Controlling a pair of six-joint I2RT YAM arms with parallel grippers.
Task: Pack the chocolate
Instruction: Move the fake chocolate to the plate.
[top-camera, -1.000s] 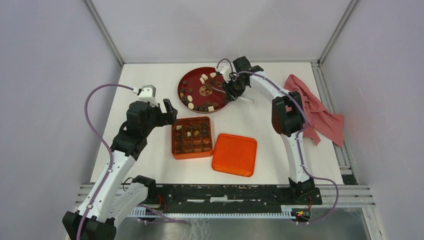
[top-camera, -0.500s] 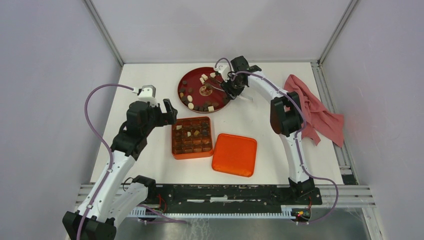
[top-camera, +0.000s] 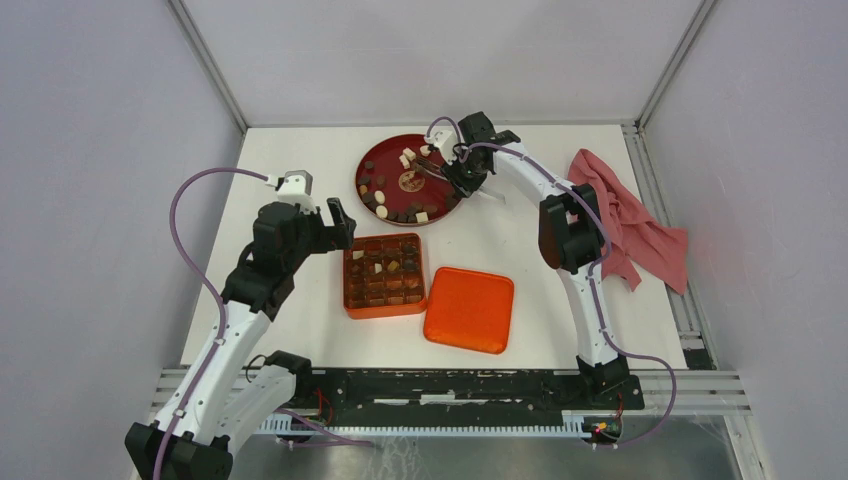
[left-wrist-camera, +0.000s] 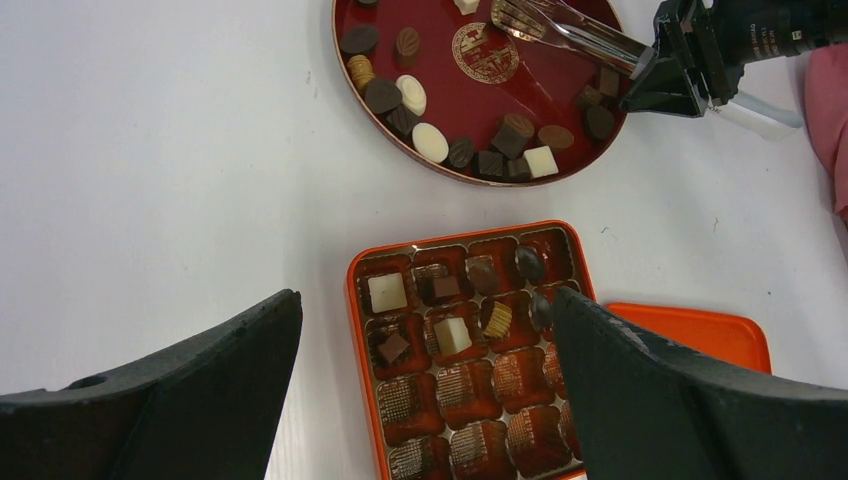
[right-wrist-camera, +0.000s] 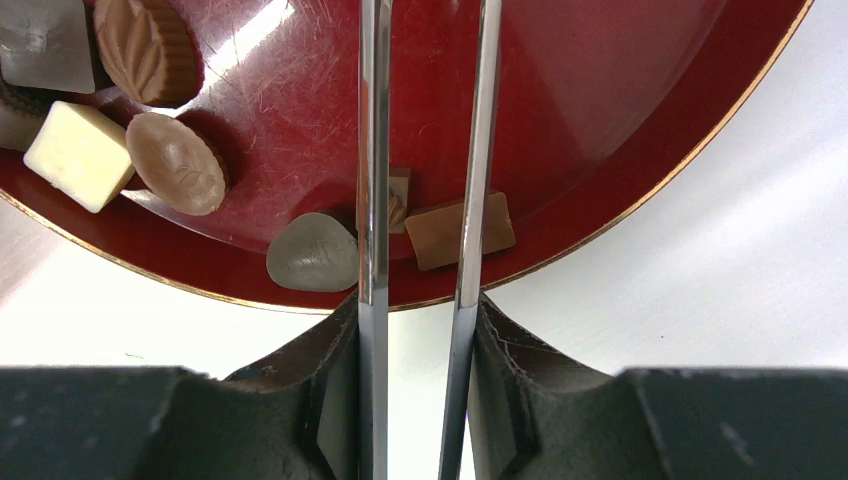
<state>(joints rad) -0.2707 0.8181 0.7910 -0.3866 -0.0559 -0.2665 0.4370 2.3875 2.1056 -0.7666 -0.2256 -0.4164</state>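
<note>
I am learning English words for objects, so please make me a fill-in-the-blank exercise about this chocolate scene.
1. The right gripper grips metal ____.
2. The loose chocolates lie on a round ____ plate.
3. The orange lid lies on the table, to the ____ of the box.
4. The left gripper is ____ and holds nothing.
Missing words: tongs; red; right; open.

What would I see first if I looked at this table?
The red plate of chocolates at the far side, with the right gripper holding shiny tongs over it. Nearer, an orange box is partly filled, its lid beside it on the right.
</note>
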